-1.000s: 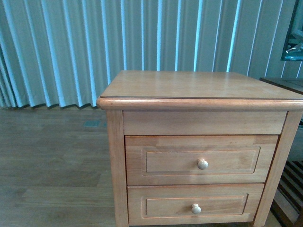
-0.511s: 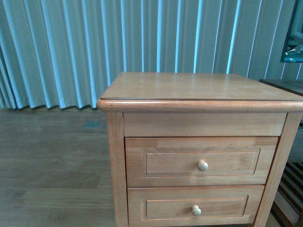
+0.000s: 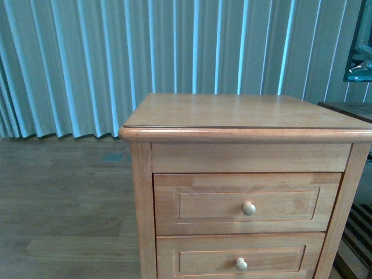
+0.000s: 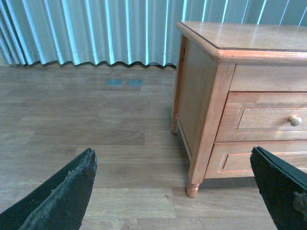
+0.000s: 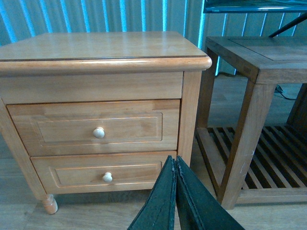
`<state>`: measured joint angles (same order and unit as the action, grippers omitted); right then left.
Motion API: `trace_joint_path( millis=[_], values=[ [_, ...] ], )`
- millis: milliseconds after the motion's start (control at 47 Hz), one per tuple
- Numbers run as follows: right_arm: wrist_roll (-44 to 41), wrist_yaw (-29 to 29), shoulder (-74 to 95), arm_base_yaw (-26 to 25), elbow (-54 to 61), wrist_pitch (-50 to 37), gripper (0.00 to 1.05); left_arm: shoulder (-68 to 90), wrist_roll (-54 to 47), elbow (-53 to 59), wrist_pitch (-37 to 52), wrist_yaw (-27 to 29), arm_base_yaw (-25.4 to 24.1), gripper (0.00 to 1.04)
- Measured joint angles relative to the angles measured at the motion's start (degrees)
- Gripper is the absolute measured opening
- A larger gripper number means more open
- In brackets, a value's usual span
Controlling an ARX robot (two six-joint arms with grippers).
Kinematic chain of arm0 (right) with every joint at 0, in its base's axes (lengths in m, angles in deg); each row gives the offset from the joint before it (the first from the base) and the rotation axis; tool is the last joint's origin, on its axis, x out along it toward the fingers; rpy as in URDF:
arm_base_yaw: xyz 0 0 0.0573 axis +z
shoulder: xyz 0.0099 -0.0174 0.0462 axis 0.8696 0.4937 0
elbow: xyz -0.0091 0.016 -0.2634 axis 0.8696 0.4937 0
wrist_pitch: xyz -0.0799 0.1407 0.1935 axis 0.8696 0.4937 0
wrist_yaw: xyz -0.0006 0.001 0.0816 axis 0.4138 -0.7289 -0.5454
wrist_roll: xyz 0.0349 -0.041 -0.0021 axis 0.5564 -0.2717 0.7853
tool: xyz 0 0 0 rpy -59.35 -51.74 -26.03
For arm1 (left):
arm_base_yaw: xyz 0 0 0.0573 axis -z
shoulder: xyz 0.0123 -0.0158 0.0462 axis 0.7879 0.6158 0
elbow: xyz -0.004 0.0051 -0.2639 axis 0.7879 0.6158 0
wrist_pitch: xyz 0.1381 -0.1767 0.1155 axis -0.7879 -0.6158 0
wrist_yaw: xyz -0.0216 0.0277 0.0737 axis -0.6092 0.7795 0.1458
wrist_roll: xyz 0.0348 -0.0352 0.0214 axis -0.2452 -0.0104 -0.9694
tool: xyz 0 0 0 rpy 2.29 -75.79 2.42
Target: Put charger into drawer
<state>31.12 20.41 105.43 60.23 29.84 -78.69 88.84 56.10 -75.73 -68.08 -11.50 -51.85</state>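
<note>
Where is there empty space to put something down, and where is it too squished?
The nightstand top is all bare wood, edge to edge. The floor between the curtain and the nightstand's side is open too. It is squished beside the slatted side table, which stands close by. Both drawers are shut.

Honey wood drawer (image 3: 247, 203) — smooth, satin sheen — pale knob (image 3: 249, 208).

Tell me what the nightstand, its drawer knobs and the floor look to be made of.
Nightstand: honey-toned wood with a satin sheen; grain lines and joined boards show on the upper drawer.
Knobs: pale, round, probably unstained wood, though painted metal can't be ruled out.
Floor: grey-brown planks with printed-looking grain, wood or laminate.
</note>
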Motion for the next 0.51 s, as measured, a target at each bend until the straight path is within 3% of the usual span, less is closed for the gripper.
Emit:
trace_joint_path(
  millis=[511],
  values=[
    [0.0,0.0,-9.3,0.0,0.0,9.2,0.02,0.0,0.0,0.0,0.0,0.0,0.0,0.99]
  ],
)
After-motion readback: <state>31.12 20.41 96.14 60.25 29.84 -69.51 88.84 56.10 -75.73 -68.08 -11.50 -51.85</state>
